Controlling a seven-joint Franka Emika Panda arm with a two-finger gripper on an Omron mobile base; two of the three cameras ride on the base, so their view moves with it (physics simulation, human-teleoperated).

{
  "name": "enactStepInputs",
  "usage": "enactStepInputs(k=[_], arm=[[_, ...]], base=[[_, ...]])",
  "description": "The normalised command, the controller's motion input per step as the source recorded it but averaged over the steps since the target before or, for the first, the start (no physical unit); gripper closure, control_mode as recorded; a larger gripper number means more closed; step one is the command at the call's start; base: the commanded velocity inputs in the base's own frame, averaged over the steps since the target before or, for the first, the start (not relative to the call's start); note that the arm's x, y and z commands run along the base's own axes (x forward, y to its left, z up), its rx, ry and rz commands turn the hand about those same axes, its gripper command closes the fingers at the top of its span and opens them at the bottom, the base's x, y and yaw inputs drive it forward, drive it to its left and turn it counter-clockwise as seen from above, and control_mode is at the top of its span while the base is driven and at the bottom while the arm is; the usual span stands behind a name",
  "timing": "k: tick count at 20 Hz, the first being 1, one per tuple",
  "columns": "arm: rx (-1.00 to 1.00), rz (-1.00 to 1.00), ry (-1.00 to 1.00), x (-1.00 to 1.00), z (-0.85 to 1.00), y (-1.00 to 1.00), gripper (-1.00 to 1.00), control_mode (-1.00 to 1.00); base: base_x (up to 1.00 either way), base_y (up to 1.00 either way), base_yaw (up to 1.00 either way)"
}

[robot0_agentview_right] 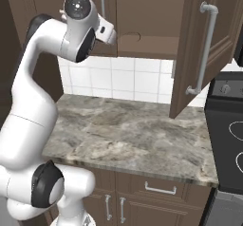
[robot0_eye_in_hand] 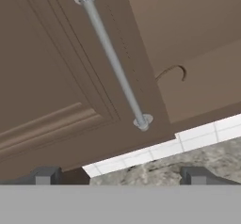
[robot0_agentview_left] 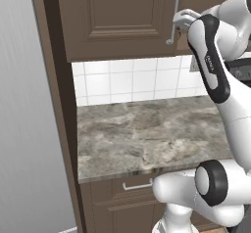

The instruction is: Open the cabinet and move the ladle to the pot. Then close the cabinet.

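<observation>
The dark brown wooden wall cabinet (robot0_agentview_right: 142, 16) has its right door (robot0_agentview_right: 201, 49) swung open, its left door (robot0_agentview_left: 122, 16) shut. The brown ladle (robot0_eye_in_hand: 170, 73) lies inside, untouched. The gripper (robot0_eye_in_hand: 120, 175) gapes empty near the left door's silver bar handle (robot0_eye_in_hand: 113, 58); moving and closing remain.

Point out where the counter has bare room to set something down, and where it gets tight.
The marble counter lies bare from the tiled backsplash to its front edge, between the tall side panel and the stove. Tight spot: the stove end, under the open cabinet door, and up where the gripper is, by the shut door's handle.

Cabinet (robot0_agentview_right: 142, 16) right door open; ladle (robot0_eye_in_hand: 170, 73) seemingly inside.
</observation>
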Motion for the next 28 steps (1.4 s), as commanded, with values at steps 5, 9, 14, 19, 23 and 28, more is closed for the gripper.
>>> enactStepInputs(k=[5,9,14,19,23,28], arm=[[0.0,0.08,0.0,0.26,-0.05,-0.2,-1.0,-1.0],[-0.01,0.07,0.0,0.33,-0.01,-0.04,-1.0,-1.0],[-0.03,0.04,0.0,0.4,0.0,0.0,-1.0,-1.0],[-0.04,0.03,0.0,0.44,-0.03,0.01,-1.0,-1.0],[-0.05,0.01,0.0,0.45,-0.07,0.0,-1.0,-1.0],[-0.06,0.0,0.0,0.38,-0.11,0.04,-1.0,-1.0]], base=[[0.0,0.0,0.0],[0.0,0.0,0.0],[0.0,0.0,0.0],[0.0,0.0,0.0],[0.0,0.0,0.0],[0.0,0.0,0.0]])
